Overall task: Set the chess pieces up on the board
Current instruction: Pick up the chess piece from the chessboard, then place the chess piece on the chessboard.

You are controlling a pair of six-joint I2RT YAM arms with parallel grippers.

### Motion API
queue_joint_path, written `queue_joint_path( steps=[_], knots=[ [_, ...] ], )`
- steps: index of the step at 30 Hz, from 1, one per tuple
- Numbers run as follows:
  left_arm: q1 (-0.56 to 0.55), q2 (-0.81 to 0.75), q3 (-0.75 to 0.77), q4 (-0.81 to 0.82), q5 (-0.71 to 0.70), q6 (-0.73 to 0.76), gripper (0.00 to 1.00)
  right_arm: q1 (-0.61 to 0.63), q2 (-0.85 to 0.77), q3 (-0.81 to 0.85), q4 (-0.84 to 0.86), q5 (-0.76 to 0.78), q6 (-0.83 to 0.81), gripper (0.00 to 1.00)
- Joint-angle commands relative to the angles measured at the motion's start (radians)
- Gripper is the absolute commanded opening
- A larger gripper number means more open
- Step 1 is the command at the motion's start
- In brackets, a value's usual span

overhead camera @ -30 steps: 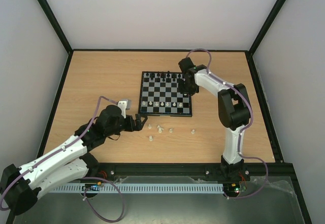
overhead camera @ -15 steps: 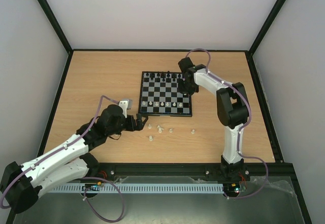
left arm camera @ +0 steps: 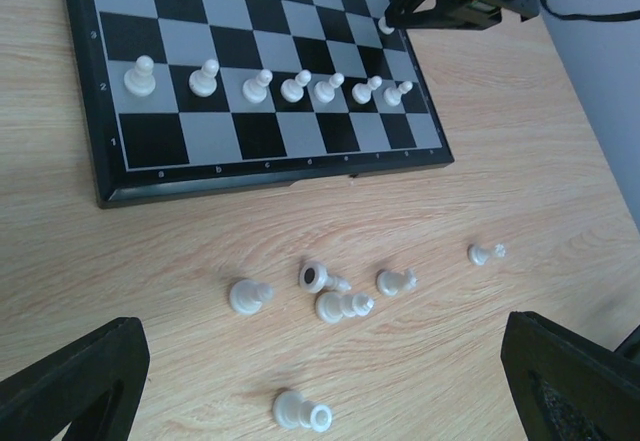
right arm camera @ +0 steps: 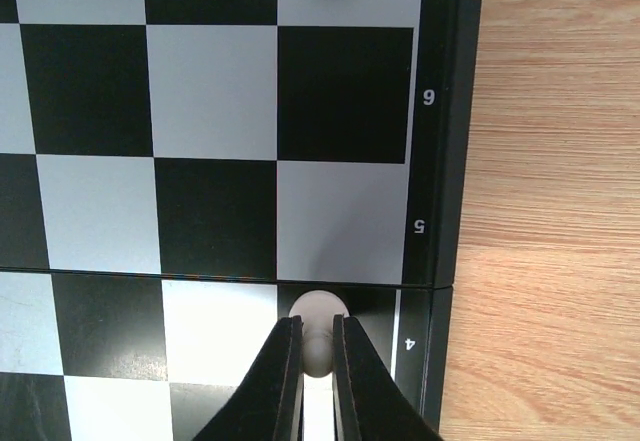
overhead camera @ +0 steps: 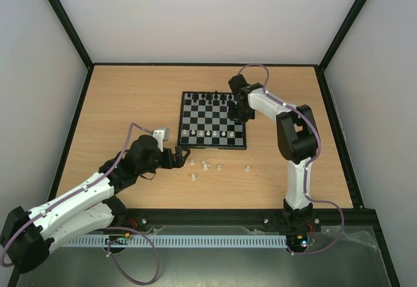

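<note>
- Right now the right gripper (right arm camera: 316, 333) is over the right edge of the board (overhead camera: 195, 114), closed tight on a white pawn (right arm camera: 317, 310).
- Its two fingers (right arm camera: 285, 361) pinch the pawn from either side, and the wide base shows beyond their tips.
- The pawn is over the dark square beside the rim mark "4", in the rightmost column. I cannot tell whether its base touches the board.
- Seven more pawns (left arm camera: 296, 85) stand upright in a line along the second row from the near edge, one to a square.
- Black pieces (overhead camera: 208, 95) stand along the far row; in the right wrist view their bases just show at the top.
- The left gripper (overhead camera: 183, 156) is spread as wide as it goes and holds nothing. It is low over the table (overhead camera: 130, 98), just off the near left corner of the board.
- Six loose pieces (left arm camera: 343, 306), all white, lie on the table near the front rim of the board, between the left gripper's open fingers (left arm camera: 75, 381) as the wrist camera sees them.
- Four of them cluster together, one lies apart to the right, and one lies nearer the left gripper.
</note>
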Motion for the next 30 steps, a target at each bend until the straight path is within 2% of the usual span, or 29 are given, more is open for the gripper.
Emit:
queue_joint_path(
  steps=[1, 13, 30],
  knots=[
    [-0.004, -0.007, -0.023, 0.020, 0.007, -0.006, 1.00, 0.004, -0.058, -0.026, -0.060, 0.002, 0.002, 0.01],
    [-0.004, -0.041, -0.033, 0.007, -0.003, -0.016, 1.00, 0.052, -0.267, -0.272, -0.029, -0.004, 0.022, 0.01],
    [-0.005, -0.036, -0.040, 0.018, -0.003, -0.019, 0.99, 0.090, -0.205, -0.284, -0.009, 0.013, 0.030, 0.01]
  ],
)
